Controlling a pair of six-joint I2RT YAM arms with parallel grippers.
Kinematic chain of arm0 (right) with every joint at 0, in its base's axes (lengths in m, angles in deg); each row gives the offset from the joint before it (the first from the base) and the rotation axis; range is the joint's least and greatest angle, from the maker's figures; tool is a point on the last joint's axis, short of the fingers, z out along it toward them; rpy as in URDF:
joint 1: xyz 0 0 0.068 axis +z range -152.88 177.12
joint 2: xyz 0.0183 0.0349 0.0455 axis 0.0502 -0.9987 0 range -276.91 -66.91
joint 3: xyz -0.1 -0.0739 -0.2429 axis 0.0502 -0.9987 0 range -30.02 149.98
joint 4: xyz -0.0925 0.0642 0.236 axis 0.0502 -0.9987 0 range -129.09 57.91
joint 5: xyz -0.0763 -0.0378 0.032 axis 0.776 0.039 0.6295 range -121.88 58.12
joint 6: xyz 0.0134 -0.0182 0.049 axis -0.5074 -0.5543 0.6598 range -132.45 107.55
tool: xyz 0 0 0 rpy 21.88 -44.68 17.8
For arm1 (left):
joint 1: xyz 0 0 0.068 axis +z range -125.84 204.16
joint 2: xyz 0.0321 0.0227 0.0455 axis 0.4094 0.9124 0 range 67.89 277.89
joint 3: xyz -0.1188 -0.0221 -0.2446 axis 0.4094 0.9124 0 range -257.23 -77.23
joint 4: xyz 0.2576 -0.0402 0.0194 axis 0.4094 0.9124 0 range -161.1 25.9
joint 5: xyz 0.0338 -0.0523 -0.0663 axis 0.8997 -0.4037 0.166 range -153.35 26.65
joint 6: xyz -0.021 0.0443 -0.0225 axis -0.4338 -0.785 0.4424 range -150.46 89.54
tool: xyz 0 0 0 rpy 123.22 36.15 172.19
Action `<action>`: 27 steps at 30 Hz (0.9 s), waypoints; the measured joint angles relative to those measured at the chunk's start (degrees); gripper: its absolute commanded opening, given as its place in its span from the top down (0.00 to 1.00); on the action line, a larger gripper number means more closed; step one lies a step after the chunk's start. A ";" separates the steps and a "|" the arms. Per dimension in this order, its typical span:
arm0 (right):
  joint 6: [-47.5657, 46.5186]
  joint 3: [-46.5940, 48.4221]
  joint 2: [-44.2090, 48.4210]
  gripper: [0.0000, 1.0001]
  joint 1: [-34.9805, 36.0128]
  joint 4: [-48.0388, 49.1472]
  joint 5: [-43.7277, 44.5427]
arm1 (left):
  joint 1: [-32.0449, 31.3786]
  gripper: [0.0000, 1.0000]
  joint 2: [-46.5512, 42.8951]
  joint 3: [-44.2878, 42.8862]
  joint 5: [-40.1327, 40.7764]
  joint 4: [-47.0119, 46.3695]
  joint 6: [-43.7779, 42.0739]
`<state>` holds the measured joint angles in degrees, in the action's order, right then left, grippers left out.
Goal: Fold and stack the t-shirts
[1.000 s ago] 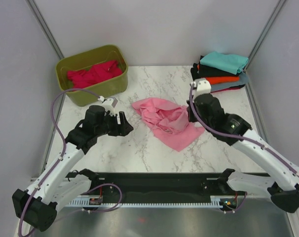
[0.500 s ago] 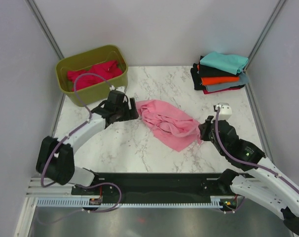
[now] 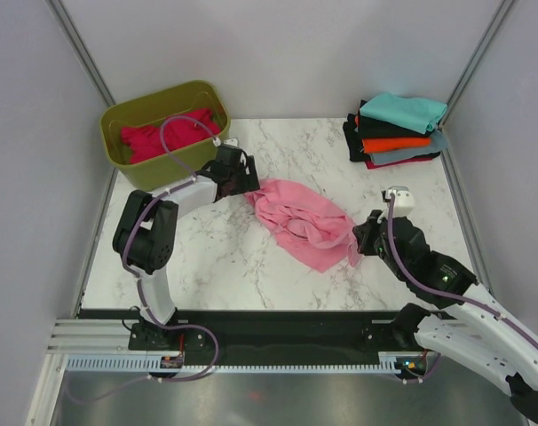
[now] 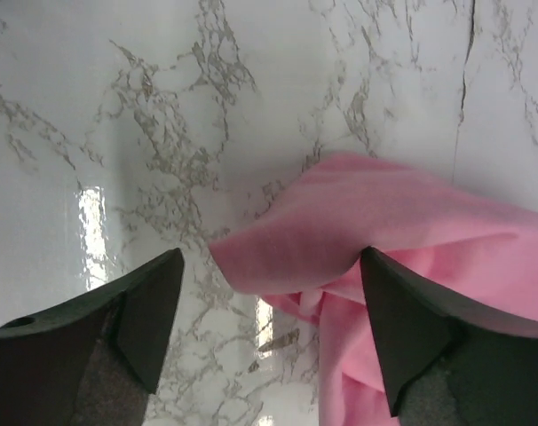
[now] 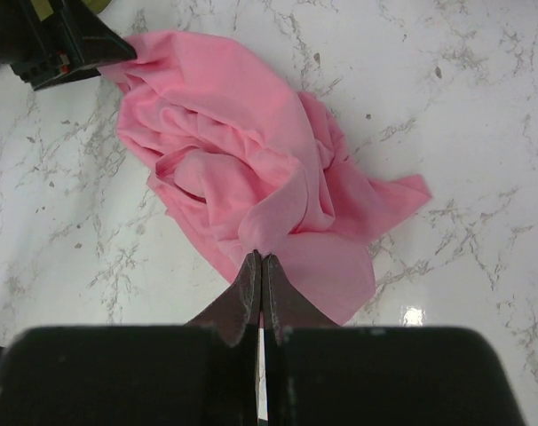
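Note:
The light pink t-shirt (image 3: 303, 220) lies crumpled on the marble table (image 3: 233, 266). My right gripper (image 3: 359, 238) is shut on a fold of the pink t-shirt (image 5: 251, 177) at its right side. My left gripper (image 3: 249, 180) is open at the shirt's upper-left corner; in the left wrist view that corner (image 4: 340, 231) lies between the fingertips (image 4: 154, 302). A crimson t-shirt (image 3: 154, 138) lies in the olive-green tub (image 3: 154, 169). Folded teal, black, orange and grey-blue t-shirts are stacked (image 3: 398, 129) at the back right.
The tub stands at the back left, close behind the left gripper. Grey walls enclose the table on three sides. A black rail (image 3: 278, 333) runs along the near edge.
My left arm has reached further back and right to the pink shirt's upper-left corner. The right gripper has stayed shut on the shirt's right side and hardly moved in the last half second.

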<state>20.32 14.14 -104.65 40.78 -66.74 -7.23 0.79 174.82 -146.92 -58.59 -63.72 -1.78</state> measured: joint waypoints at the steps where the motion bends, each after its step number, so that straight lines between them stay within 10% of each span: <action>1: -0.02 0.00 -0.24 1.00 0.00 0.04 -0.44 | 0.26 0.25 1.05 -0.83 0.13 -0.22 0.09; 4: -0.04 -0.04 -0.98 1.00 0.00 0.13 -0.87 | 1.16 0.80 4.22 -4.11 -0.42 -0.90 0.76; 6: -0.17 -0.44 -1.44 1.00 0.00 0.37 -0.83 | 1.51 0.98 5.40 -5.27 -0.92 -1.79 0.66; 14: -1.90 0.13 -2.23 1.00 0.00 -0.17 -0.61 | 1.42 0.98 -1.92 -3.37 -0.50 0.20 -1.27; 27: -19.43 29.38 3.58 1.00 0.00 4.28 -7.48 | -1.11 0.98 -54.60 -8.68 -2.29 9.44 -17.57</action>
<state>0.89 43.52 -101.06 40.78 -62.46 -14.71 -0.33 120.22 -155.60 -60.89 -54.28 -19.35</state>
